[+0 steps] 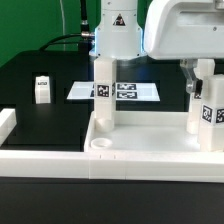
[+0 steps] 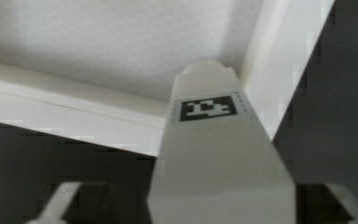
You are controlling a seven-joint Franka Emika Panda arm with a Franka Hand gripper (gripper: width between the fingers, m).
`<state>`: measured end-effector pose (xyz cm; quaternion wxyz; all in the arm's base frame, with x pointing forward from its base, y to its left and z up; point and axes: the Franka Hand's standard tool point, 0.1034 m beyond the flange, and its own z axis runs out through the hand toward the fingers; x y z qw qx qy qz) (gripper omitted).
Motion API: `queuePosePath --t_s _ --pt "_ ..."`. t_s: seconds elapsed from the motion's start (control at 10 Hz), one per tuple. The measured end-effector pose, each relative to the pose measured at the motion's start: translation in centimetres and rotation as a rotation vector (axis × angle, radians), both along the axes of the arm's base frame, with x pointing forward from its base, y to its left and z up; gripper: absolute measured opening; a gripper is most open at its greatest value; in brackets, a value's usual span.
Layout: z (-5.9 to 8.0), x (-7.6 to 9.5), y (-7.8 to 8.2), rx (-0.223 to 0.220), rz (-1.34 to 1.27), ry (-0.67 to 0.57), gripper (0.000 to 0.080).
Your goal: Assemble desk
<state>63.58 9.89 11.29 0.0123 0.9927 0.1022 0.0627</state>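
white arm, smooth rounded casings; dark mark on one link (blurred); gripper fingers grey.

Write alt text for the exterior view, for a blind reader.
The gripper is at an upright leg on the tabletop, toward the exterior view's right; a second leg stands toward its left. Behind, a loose leg and the marker board sit on the black table.

No letters, numbers or brands legible anywhere, only patterned square tags: one on the leg, more on the marker board toward twelve o'clock on the surface.
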Motion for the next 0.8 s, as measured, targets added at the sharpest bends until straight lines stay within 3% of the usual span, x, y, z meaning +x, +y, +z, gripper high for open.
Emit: queuePosePath --t_s 0.1,0.2,0.6,0.8 --pt "-0.01 -0.02 0.04 0.002 -0.007 0.0 0.0333" --pt "-0.03 -0.03 -0.01 0.005 -0.035 0.001 0.029" --pt "-0.07 -0.04 -0.02 0.032 -0.253 -0.001 0.029" --pt "-0.03 0.04 -0.45 0.079 -0.472 0.001 0.029"
